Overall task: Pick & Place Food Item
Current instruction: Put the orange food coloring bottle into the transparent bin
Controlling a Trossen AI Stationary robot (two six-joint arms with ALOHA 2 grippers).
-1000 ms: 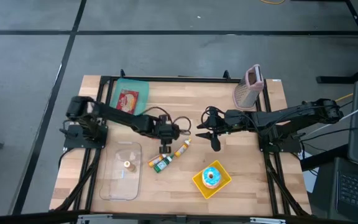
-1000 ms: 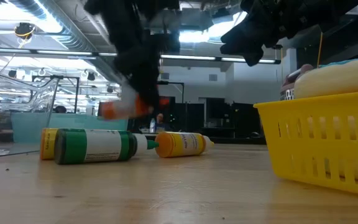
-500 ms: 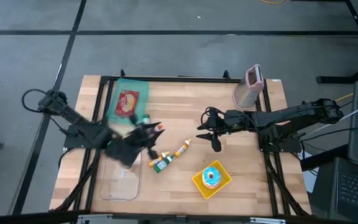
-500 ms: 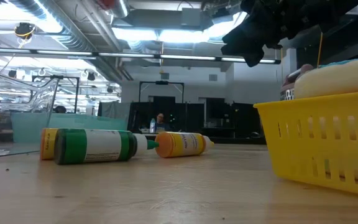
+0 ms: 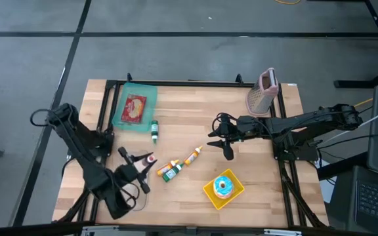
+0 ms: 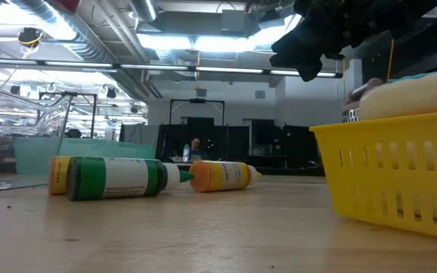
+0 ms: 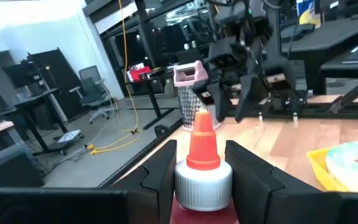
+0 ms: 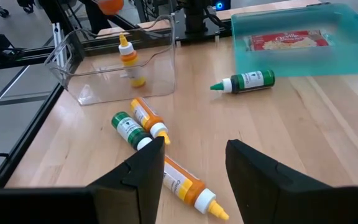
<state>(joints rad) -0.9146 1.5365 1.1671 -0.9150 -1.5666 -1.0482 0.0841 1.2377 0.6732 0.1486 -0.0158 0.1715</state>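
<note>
Got the left tool (image 7: 202,163) clenched on a red squeeze bottle (image 7: 202,140) with an orange cap and white collar, nozzle poking up between the two fingers; seen from above, puts that bottle over the front left part of the bench (image 5: 182,105), just left of the loose bottles, with the left arm raised high over that corner.

Found the right tool (image 8: 194,152) hanging over the middle of the bench, released, fingers spread and nothing between them; looking down on a lying pair, a green-label bottle (image 8: 128,129) and an orange one (image 8: 149,120), with a longer yellow bottle (image 8: 188,185) just beside them.

Spotted a clear plastic bin (image 8: 79,81) past those, with a small yellow bottle (image 8: 128,59) standing upright inside; can't tell from above how much of the bin sits under the left arm.

Also noted at the back left a teal tray (image 5: 121,118) with a red food packet (image 5: 134,107) in it, plus another green bottle (image 5: 154,130) lying just beside the tray's corner.

Over on the front right, got a yellow basket (image 5: 208,190) holding a frosted doughnut (image 5: 224,185); at the back right, a grater (image 5: 262,92) with a pink handle.
</note>
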